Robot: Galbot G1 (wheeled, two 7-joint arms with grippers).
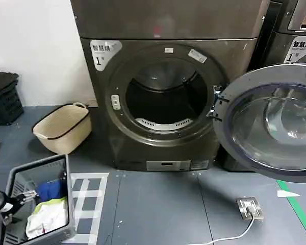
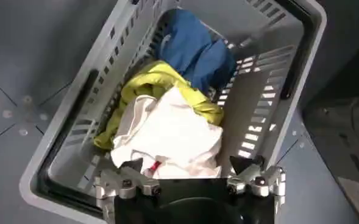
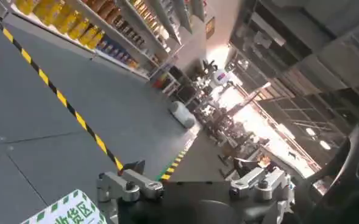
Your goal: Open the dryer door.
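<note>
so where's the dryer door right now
In the head view the dryer door hangs swung wide open on the right side of the dark grey dryer, hinged beside the drum opening and covering the front of the neighbouring machine.

head camera faces the dryer; left wrist overlooks its basket [image 2: 75, 131] closely.

A white wall [image 1: 35, 46] stands far left above a dark grey floor [image 1: 163, 209]. A beige tub [image 1: 64, 127] sits near the wall, with black crates [image 1: 4, 98] stacked at the far left. White tape squares [image 1: 89, 196] mark the near floor, a green line [image 1: 300, 212] runs right, and a floor socket [image 1: 250, 208] trails a white cable.
</note>
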